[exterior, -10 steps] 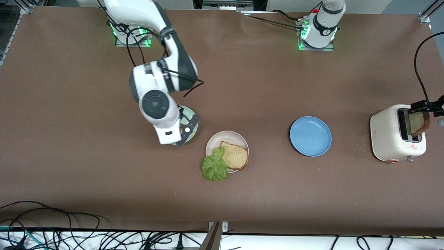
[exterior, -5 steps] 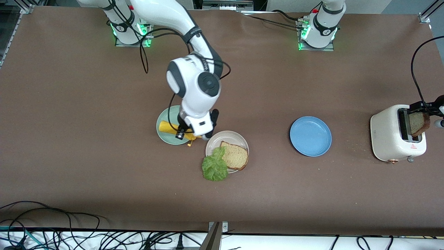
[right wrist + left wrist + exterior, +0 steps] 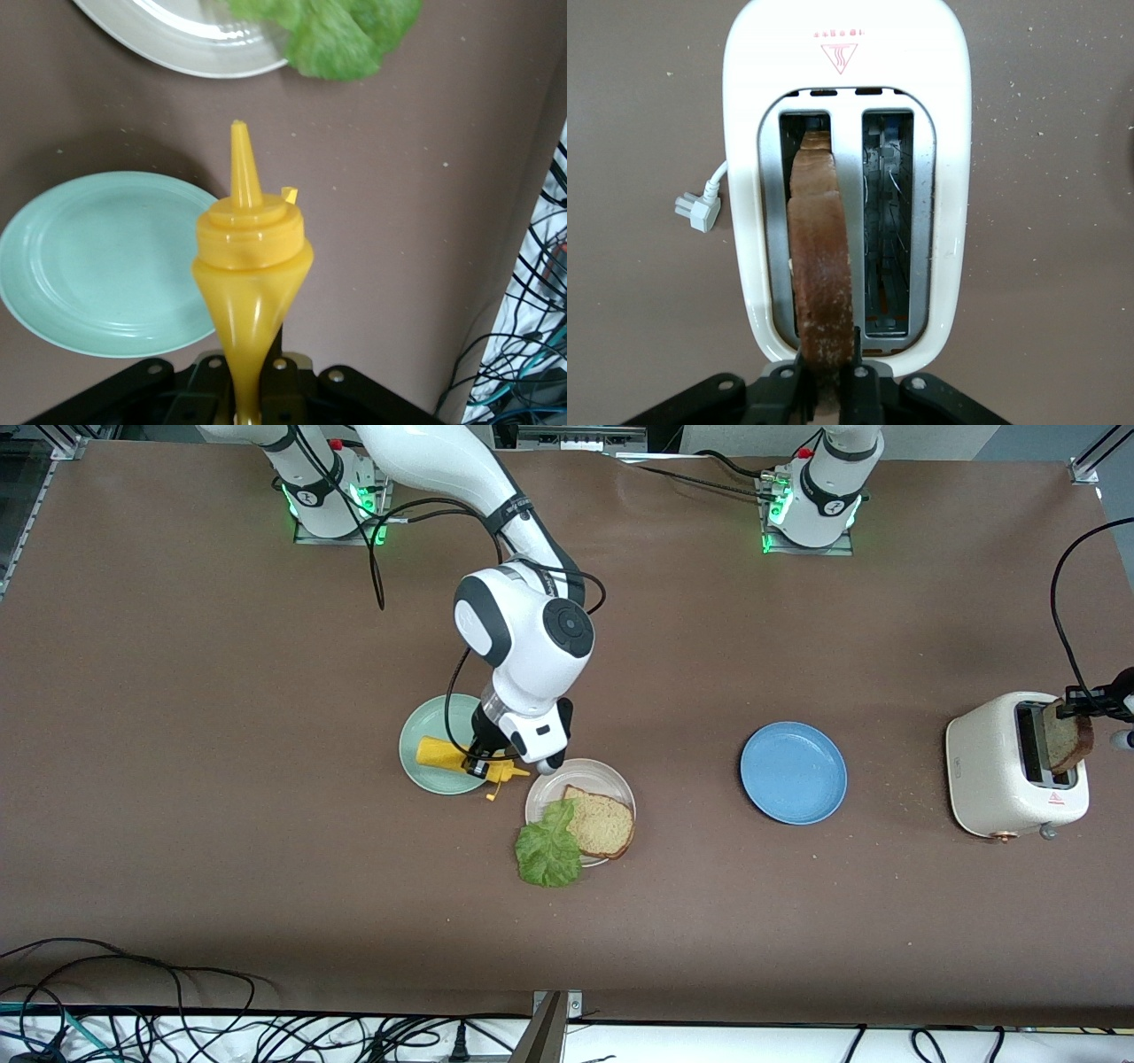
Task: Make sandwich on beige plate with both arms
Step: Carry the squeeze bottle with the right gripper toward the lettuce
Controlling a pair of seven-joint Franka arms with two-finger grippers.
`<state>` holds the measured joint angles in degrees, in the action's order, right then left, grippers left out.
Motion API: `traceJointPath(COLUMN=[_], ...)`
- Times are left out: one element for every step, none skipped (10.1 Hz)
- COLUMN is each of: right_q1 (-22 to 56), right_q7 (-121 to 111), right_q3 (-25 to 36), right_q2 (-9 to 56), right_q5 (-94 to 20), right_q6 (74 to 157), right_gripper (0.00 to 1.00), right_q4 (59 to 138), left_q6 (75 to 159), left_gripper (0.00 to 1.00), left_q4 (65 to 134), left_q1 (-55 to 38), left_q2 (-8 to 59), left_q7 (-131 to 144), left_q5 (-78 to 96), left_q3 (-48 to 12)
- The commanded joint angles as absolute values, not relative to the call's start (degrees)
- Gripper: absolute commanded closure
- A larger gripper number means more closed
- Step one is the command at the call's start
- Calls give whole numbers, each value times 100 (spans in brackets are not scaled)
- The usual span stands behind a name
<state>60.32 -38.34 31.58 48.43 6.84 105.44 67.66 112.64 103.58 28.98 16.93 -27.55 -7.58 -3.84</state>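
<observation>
The beige plate (image 3: pixel 551 783) holds one brown-crusted bread slice (image 3: pixel 601 821) and a green lettuce leaf (image 3: pixel 548 854) that hangs over its rim toward the front camera. My right gripper (image 3: pixel 479 766) is shut on a yellow squeeze bottle (image 3: pixel 443 755), held level over the edge of the mint-green plate (image 3: pixel 423 735), spout (image 3: pixel 240 159) toward the beige plate (image 3: pixel 177 40) and lettuce (image 3: pixel 341 31). At the left arm's end, my left gripper (image 3: pixel 829 390) is shut on a toasted bread slice (image 3: pixel 819 266) standing in a slot of the white toaster (image 3: pixel 744 133).
A blue plate (image 3: pixel 793 772) sits bare between the beige plate and the toaster (image 3: pixel 992 766). The toaster's plug (image 3: pixel 697 211) lies loose on the brown table. Cables run along the table's front edge (image 3: pixel 221 1027).
The right arm swung from over the mint-green plate toward the beige plate, carrying the yellow bottle. The left gripper closed on the toast slice in the toaster.
</observation>
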Motion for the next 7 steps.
traceJointPath(right_q1=[5889,5680,5443,5092,4776,4459,4221], right_q7=[-4103,-4435,-4647,-4815,-5182,-5612,-5929], right_q3=[3207,3295,3331,3331,3348,3349,3357], right_q2=[4729,4659,4545,4483,4482,4482,4482], right_q5=[128,-286,-899,-1479,-2234,-2894,-3361], right_q6=[10407,10267,10179,9960,9732,9660,9450], right_gripper=[100,100,100,100,100,100,100], right_q4=[6627,6610,6618,6618,6609,6609,6609], left_q6=[11145,11127,11040,10882,10515,10059,9776], left_gripper=[100,100,100,100,100,100,100], left_q4=[10248,10144,10021,9846,9478,9022,8704], left_q1=[2927,2927,2927,2927,2918,2901,2857], left_q2=[1696,1696,1705,1731,1827,1950,2038], left_q7=[-2865,-2865,-2874,-2874,-2874,-2883,-2883], left_q5=[-685,-677,-694,-694,-686,-642,-616], left_q3=[-404,-396,-396,-396,-404,-404,-413])
